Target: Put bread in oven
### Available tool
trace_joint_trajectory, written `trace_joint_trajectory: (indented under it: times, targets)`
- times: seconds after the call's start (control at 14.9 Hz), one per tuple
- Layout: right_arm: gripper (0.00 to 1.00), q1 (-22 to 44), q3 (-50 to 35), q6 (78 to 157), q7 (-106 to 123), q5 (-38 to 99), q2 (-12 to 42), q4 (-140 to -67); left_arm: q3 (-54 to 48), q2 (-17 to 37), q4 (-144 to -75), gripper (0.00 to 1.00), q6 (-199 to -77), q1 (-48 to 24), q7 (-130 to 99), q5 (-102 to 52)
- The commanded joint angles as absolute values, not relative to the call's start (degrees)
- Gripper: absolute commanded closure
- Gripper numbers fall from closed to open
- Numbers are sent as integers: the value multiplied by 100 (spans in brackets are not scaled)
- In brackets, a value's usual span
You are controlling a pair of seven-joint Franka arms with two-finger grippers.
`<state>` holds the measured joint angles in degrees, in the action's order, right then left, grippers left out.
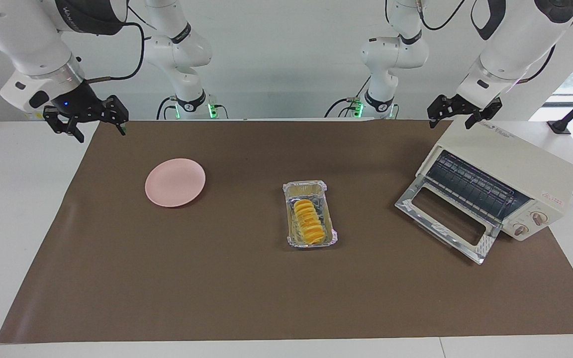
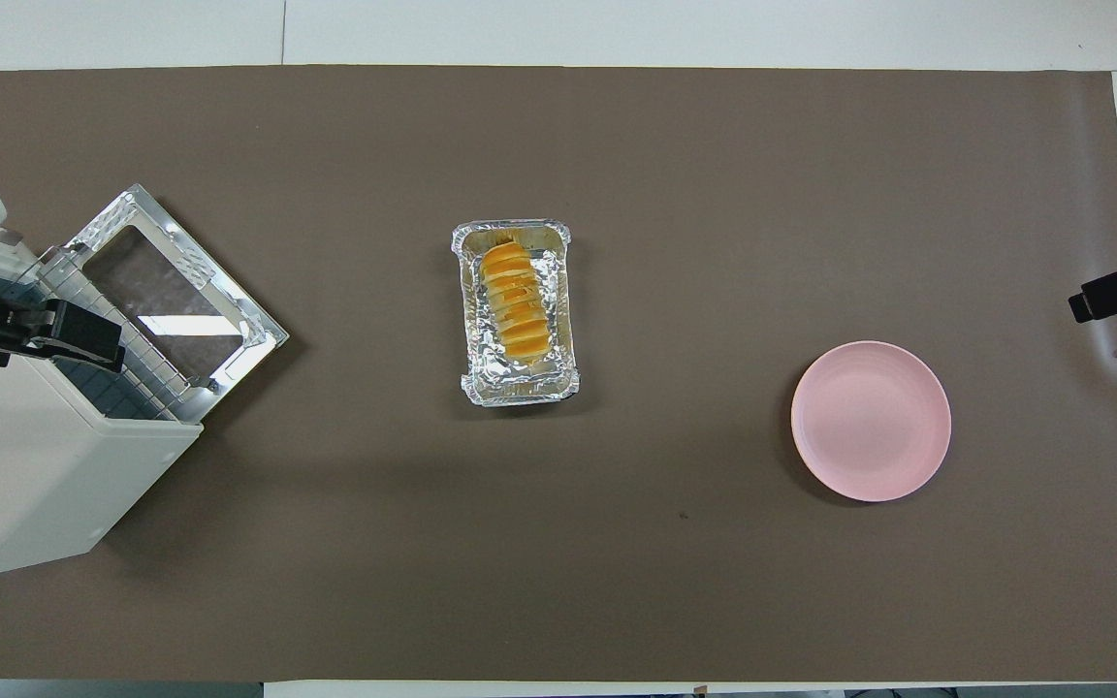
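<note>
And here's the layout: the bread (image 1: 308,223), a ridged yellow-orange loaf, lies lengthwise in a silver foil tray (image 1: 310,187) right around the middle of the counter (image 1: 246,298), on the brown mat that covers most of it. The loaf is shorter than the tray, with bare foil showing at both ends. Over at the left arm's end of the counter sits the cream-white toaster oven (image 1: 510,159), turned at an angle, its glass-windowed door (image 1: 444,223) dropped all the way open and lying flat on the mat, the wire rack (image 1: 470,185) visible inside and two round knobs (image 1: 530,223) on the front. Bread and oven are well apart, with open mat between them. Toward the right arm's end, a round pink plate (image 1: 175,182) rests on the mat, a little nearer to the robots than the tray. Now the arms: the left hand (image 1: 464,115) hangs in the air over the oven's top, about midway between the counter's front and back edges, its fingers spread and holding nothing. The right hand (image 1: 87,119) hovers by the middle of the mat's edge at its own end, fingers likewise spread and empty. Neither hand touches the bread, the tray or the oven.
</note>
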<state>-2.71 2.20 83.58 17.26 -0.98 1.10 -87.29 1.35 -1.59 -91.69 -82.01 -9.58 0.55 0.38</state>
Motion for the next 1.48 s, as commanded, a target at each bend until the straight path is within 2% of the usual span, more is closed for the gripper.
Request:
trace_joint_trajectory:
  times: [0.0, 0.07, 0.2, 0.47, 0.54, 0.67, 0.87, 1.01, 1.14, 1.27, 1.41]
  targets:
    - [0, -352, 167, 8358, 1837, -158, -438, -9368, 106, -246, -9308, 0, -8822, -1378, -52, -35]
    - [0, -369, 167, 8358, 1854, -158, -448, -9395, 114, -159, -9229, 0, -8859, -1606, -192, -87]
    - [0, -483, 167, 8411, 1855, -158, -448, -9404, 114, 506, -8722, 0, -8894, -2115, -874, -333]
    - [0, -501, 167, 8429, 1846, -132, -422, -9352, 140, 2544, -6692, 0, -9095, -3161, -2527, -378]
    - [0, -501, 167, 8429, 1837, -114, -422, -9360, 149, 2775, -6645, 0, -9445, -3338, -2705, -369]
    - [0, -492, 167, 8437, 1819, -97, -431, -9352, 149, 2900, -7012, 0, -10210, -3541, -2768, -325]
    - [0, -501, 167, 8429, 1828, -62, -431, -9352, 176, 3540, -7049, 0, -10886, -3848, -3232, -221]
    - [0, -501, 167, 8446, 1846, -53, -439, -9360, 167, 3586, -7284, 0, -11205, -3929, -3567, -62]
    - [0, -501, 167, 8499, 1828, -53, -448, -9387, 167, 3586, -7531, 18, -11346, -4007, -3612, -53]
    - [0, -501, 167, 8499, 1811, -53, -448, -9387, 167, 3542, -7856, 42, -11504, -4069, -3612, -53]
    - [0, -501, 167, 8508, 1811, -44, -448, -9387, 167, 3516, -7945, 58, -11592, -4087, -3717, -53]
